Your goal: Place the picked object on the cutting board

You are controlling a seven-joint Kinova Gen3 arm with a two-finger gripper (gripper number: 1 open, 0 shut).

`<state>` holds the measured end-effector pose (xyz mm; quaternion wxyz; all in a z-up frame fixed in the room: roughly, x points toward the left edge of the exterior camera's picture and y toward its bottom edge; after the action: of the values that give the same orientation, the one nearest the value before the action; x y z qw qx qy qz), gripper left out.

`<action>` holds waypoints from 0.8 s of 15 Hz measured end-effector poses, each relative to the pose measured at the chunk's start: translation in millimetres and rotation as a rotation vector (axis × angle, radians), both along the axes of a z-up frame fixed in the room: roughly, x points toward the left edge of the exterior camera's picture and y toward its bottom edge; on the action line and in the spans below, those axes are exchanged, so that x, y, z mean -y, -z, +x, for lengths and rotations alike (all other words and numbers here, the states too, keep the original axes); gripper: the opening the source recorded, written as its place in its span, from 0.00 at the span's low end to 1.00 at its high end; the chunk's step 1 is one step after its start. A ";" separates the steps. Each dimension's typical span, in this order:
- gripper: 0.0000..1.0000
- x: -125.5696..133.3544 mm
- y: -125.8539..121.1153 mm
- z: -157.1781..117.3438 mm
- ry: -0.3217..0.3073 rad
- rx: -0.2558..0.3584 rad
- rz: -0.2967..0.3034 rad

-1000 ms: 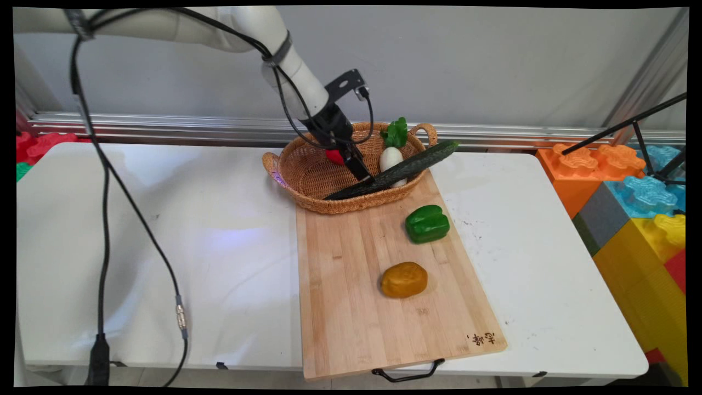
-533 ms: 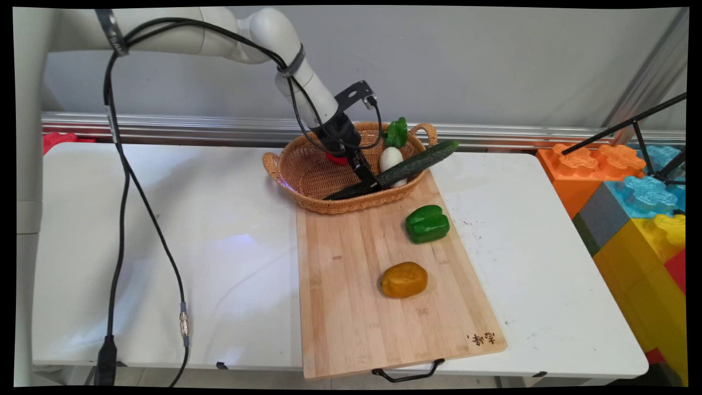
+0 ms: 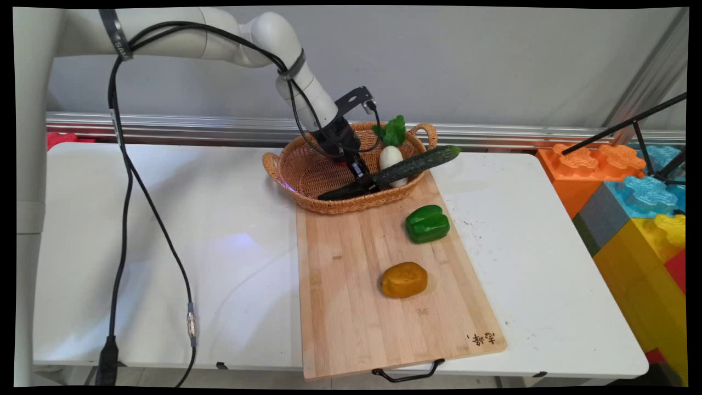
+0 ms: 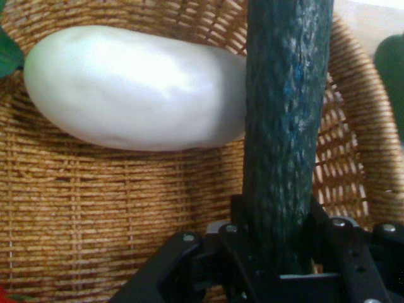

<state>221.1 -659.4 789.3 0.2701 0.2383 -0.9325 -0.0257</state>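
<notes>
My gripper [image 3: 366, 181] reaches down into the wicker basket [image 3: 307, 178] and is shut on a long dark green cucumber [image 3: 419, 162]. The cucumber lies slantwise across the basket, its right end sticking out over the rim. In the hand view the cucumber [image 4: 284, 126] runs up from between my fingers at my gripper [image 4: 278, 227], over the basket's weave [image 4: 95, 208]. A white radish [image 4: 132, 88] lies just behind it, touching it. In the main view the radish [image 3: 390, 158] has green leaves [image 3: 392, 130] on top. Something red shows behind my hand.
A wooden cutting board [image 3: 351, 318] lies in front of the basket, carrying a green pepper [image 3: 427, 224] and an orange-brown potato [image 3: 404, 280]. Big coloured toy blocks [image 3: 636, 203] stand off the table's right end. Black cables [image 3: 123, 181] hang at the left.
My hand has moved a little right and lower onto the cucumber. The cucumber has shifted slightly left and lies flatter, and the radish leaves have nudged up.
</notes>
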 end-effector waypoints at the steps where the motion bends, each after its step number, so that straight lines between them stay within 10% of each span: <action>1: 0.00 -1.3 -3.3 0.1 -0.002 -0.011 0.000; 12: 0.00 -56.6 -93.0 8.5 -0.041 -0.137 -0.106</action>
<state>229.6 -602.8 882.3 0.3458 0.2407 -0.9068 0.0130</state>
